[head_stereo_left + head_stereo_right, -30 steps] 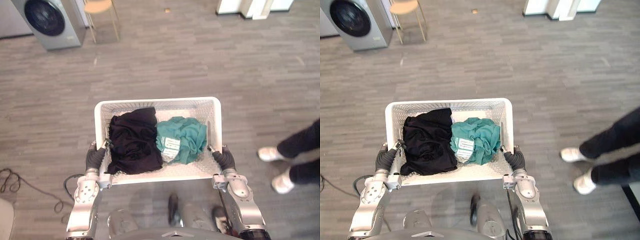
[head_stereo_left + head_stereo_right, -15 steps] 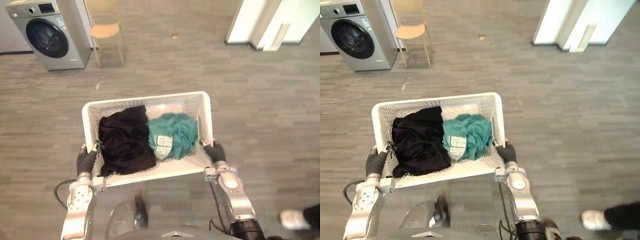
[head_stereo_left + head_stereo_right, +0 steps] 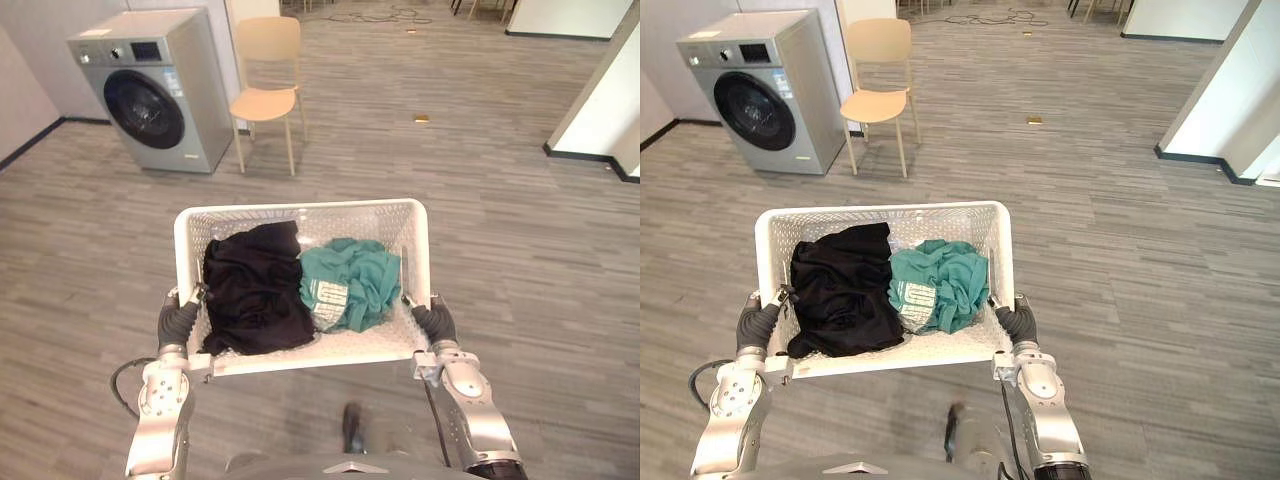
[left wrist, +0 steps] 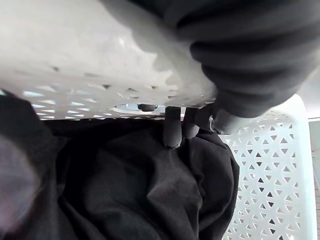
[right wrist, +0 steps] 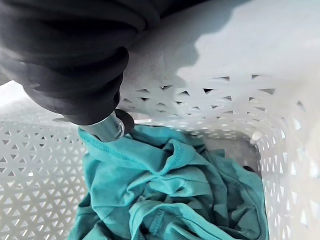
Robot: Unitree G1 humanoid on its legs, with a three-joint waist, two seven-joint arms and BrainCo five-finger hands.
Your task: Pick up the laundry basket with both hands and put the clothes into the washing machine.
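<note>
Laundry basket (image 3: 300,208) aloft, washing machine (image 3: 150,95) at 11 o'clock.
Gripped by left hand (image 3: 178,322) and right hand (image 3: 437,322), fingers (image 4: 172,131) curled over side rims.

Both hands hold the laundry basket (image 3: 300,208) by its two short sides.

The left arm (image 3: 160,420) and right arm (image 3: 475,412) reach forward side by side, forearms roughly parallel. The left hand (image 3: 178,320) sits at the basket's left rim and the right hand (image 3: 435,322) at its right rim, at about the same height. In the left wrist view the fingers (image 4: 172,131) hook over the rim and down inside the wall. In the right wrist view a silver finger (image 5: 106,128) curls inside the wall below the ribbed cover.
</note>
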